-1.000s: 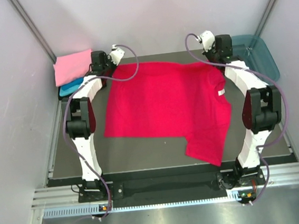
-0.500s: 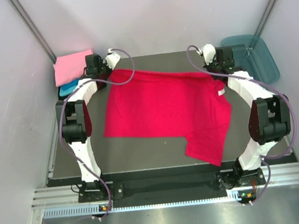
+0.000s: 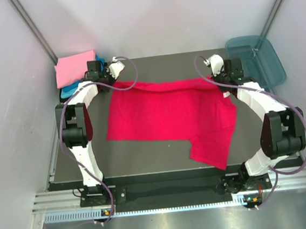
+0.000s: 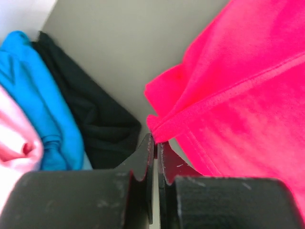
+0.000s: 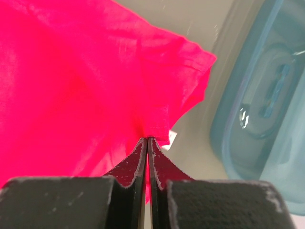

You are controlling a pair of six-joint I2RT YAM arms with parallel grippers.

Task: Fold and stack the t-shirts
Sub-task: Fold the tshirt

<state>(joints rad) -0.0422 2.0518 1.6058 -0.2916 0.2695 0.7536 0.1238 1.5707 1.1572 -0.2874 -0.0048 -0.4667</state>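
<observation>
**Both arms pinch the far edge of the red shirt**

Both arms reach away from their bases toward the back of the table (image 3: 145, 150), bowed outward like brackets. The left arm runs up the left side with its wrist bent inward, and the left gripper (image 4: 155, 143) has its jaws pressed together on a fold of hem at the shirt's far left corner. The right arm arcs up the right side, elbow low and out toward the table's right edge, and the right gripper (image 5: 147, 143) is likewise clamped narrow on a bunch of cloth at the far right corner, just beside a short sleeve.

The red shirt (image 3: 169, 110) lies across the middle of the table with its long axis running left to right between the two grippers. Its far edge is lifted and drawn into a fairly straight line from one gripper to the other. The near part rests flat, and a flap at the near right hangs down toward the front edge, ending in a point.

At the far left corner a pile sits just beside the left gripper: the pink shirt (image 3: 73, 68) on top, the blue shirt (image 3: 70, 90) under it, and the black shirt (image 4: 90, 114) beside them. A teal tub (image 3: 256, 56) sits at the far right corner, near the right gripper.
</observation>
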